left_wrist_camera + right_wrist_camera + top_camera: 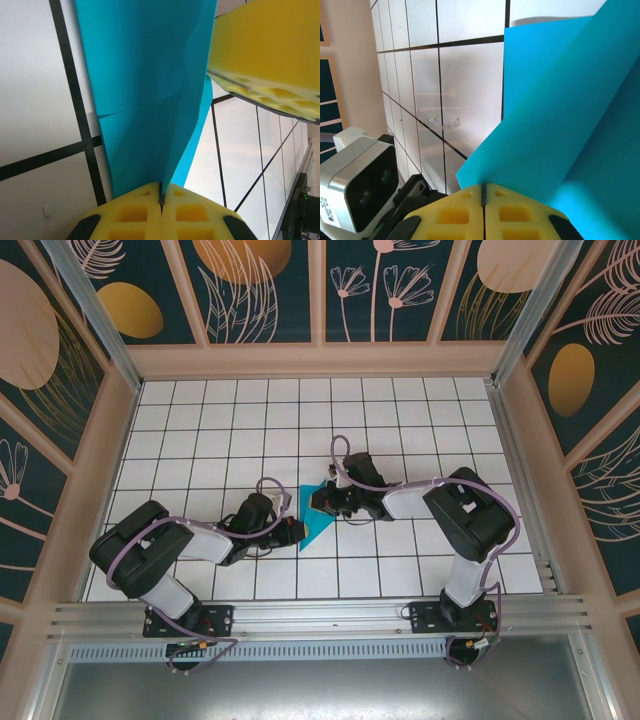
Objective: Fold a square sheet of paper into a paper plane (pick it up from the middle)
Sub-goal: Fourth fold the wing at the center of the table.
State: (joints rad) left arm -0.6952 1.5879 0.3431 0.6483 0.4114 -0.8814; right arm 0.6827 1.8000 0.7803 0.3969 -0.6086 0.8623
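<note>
Currently the paper (320,520) is found folded at the middle of the surface (400,420), between the two claws. One edge is pinched in the left claw (161,196), jaws pressed together; another edge is pinched likewise in the right claw (483,191).

The teal-blue square sheet of paper (318,522) is folded into a pointed triangle. It is midway across the tiled table (200,420).
</note>
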